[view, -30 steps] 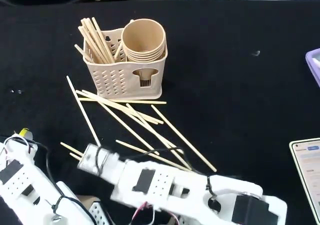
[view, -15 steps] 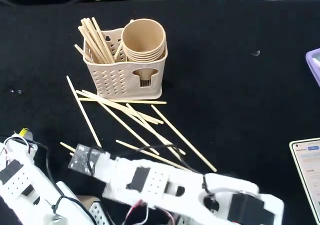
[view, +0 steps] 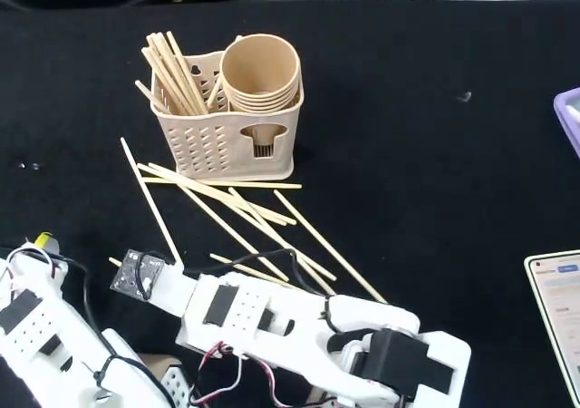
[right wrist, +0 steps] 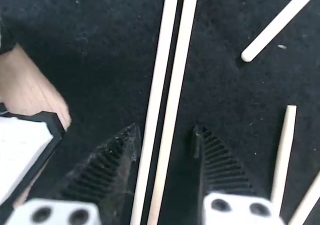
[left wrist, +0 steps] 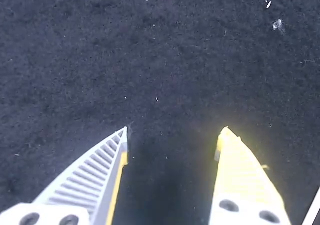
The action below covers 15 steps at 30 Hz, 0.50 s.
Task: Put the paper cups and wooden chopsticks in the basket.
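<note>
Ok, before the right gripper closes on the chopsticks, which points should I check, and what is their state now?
1. Right gripper open: ok.
2. Two chopsticks lie between its jaws: ok.
3. Third chopstick lies outside the jaws: ok.
4. Gripper low enough to grasp them: cannot tell.
5. Basket upright, paper cups already inside: ok.
6. Left gripper open over bare cloth: ok.

Beige slotted basket (view: pixel 213 145), tan paper cups (view: pixel 260 63), pale wooden chopsticks (view: pixel 217 193), black table (view: pixel 426 163).
</note>
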Motion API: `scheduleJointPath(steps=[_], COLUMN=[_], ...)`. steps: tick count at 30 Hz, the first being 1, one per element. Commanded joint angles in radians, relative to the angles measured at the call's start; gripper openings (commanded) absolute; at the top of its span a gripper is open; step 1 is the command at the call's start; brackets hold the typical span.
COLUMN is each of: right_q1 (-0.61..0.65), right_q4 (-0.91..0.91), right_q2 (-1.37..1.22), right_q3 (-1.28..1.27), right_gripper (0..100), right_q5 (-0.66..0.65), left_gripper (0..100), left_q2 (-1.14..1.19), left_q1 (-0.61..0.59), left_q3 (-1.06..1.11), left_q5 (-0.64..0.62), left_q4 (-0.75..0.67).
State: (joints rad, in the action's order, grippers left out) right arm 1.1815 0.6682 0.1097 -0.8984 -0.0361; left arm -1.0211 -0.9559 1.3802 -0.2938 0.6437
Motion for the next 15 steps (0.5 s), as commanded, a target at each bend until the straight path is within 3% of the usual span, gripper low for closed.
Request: scheduleJointPath(steps=[1,2,5,9,15], right_q1=[-0.017,-0.017,-0.021,-0.120,-0.207], right_q4=[0.008,0.012,0.101,0.167,0.301], right_q2=[-0.012,-0.012,-0.005,-0.004,0.131], right_q3=[0.041,0.038,0.044,0.045,0.042], right_gripper=[6.4,1.2,2.3,1.1,1.1], right_q5=[-0.009,-0.009,-0.015,-0.020,-0.118], left_gripper=[29,29,29,29,29], left_q2=[0.002,0.002,0.002,0.002,0.002], left_q1=[-0.013,-0.013,-0.013,-0.013,-0.013], left_q3=[-0.059,-0.059,-0.059,-0.059,-0.059], left_q5=[-0.011,-0.011,-0.011,-0.011,-0.011], left_q4=[-0.008,-0.008,-0.008,-0.008,-0.008])
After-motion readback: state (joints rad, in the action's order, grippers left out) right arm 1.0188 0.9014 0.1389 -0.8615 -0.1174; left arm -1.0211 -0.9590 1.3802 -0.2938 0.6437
